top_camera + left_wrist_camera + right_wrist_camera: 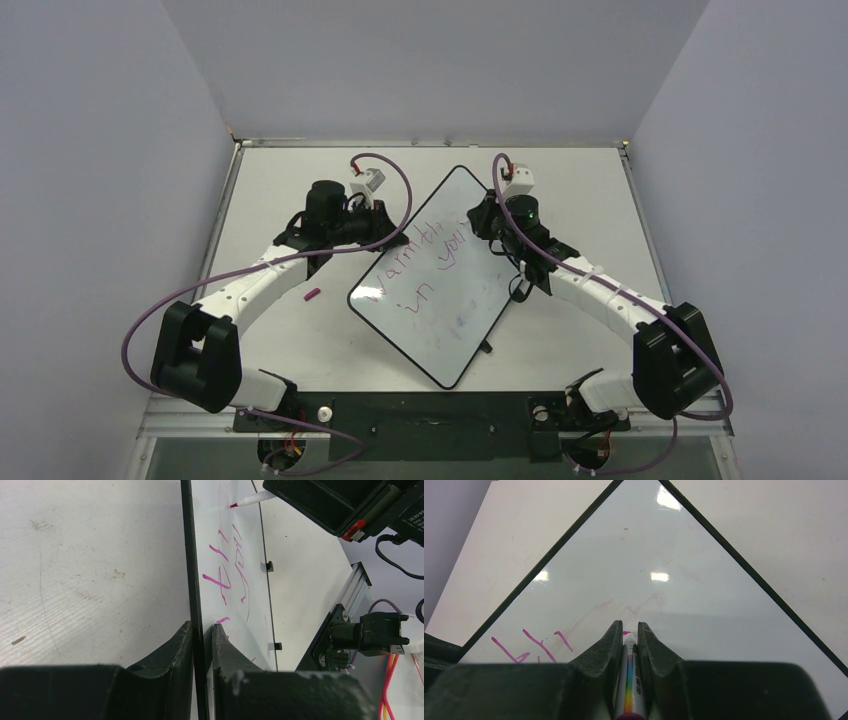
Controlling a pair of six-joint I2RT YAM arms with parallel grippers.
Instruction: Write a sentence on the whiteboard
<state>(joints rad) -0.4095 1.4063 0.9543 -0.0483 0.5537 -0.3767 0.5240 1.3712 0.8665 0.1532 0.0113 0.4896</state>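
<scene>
The whiteboard [452,335] lies at an angle in the middle of the table. Pink writing [425,262] on it reads roughly "Warmth" and "in your" in two lines. My left gripper [396,236] is shut on the board's black rim [192,570] at its left edge, one finger on each side. My right gripper [490,226] is shut on a white marker [630,680] with a rainbow stripe, and its pink tip touches the board [649,545] near the far corner. The tip [234,505] also shows in the left wrist view, past the pink strokes [222,582].
A small pink marker cap [313,295] lies on the table left of the board. Small black clips [270,566] stick out from the board's right edge. Faint old smudges [644,602] mark the board. Walls close in the table on three sides.
</scene>
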